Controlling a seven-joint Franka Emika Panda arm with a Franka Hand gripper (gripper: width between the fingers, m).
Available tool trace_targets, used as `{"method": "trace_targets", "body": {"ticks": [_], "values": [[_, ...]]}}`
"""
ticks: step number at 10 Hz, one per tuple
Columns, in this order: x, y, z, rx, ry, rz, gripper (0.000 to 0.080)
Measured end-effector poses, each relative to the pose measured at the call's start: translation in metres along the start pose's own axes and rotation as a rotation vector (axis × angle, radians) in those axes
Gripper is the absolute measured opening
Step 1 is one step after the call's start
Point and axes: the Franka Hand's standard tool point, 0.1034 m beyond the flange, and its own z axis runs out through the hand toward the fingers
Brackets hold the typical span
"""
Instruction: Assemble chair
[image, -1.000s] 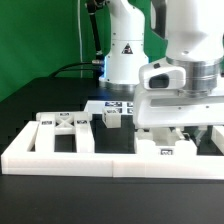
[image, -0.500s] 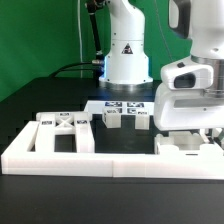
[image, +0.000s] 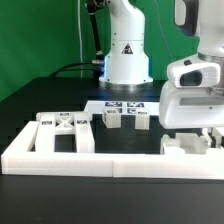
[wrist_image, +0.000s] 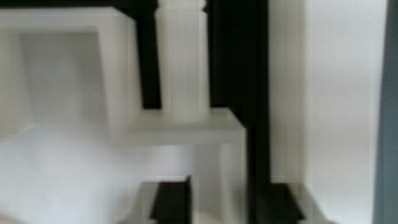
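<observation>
The chair lies in white tagged pieces behind the long border rail. A ladder-like frame lies at the exterior view's left, and two blocky legs stand mid-table. My gripper hangs low at the exterior view's right, over another white chair piece. In the wrist view the gripper is shut on a narrow white bar of that piece, with a dark finger on either side. The picture is blurred, and I cannot tell which chair part it is.
The marker board lies flat in front of the arm's white base. The border rail runs along the near side of the work area. A black cable trails over the dark table at the back left.
My gripper has slid toward the exterior view's right, staying shut. The frame and the two legs have not moved.
</observation>
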Motion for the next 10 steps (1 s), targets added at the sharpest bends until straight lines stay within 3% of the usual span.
{"method": "trace_targets", "body": {"ticks": [2,3,4,5,7,10], "values": [[0.001,0.011,-0.001,-0.009,0.0,0.013,0.0419],[0.002,0.015,-0.008,-0.007,0.007,0.024,0.0419],[0.0,0.017,-0.021,-0.004,0.003,0.031,0.0584],[-0.003,0.021,-0.036,-0.001,0.009,0.037,0.0632],[-0.02,0.033,-0.058,-0.002,0.014,0.018,0.0646],[-0.06,0.058,-0.06,-0.012,0.0,0.011,0.0648]]}}
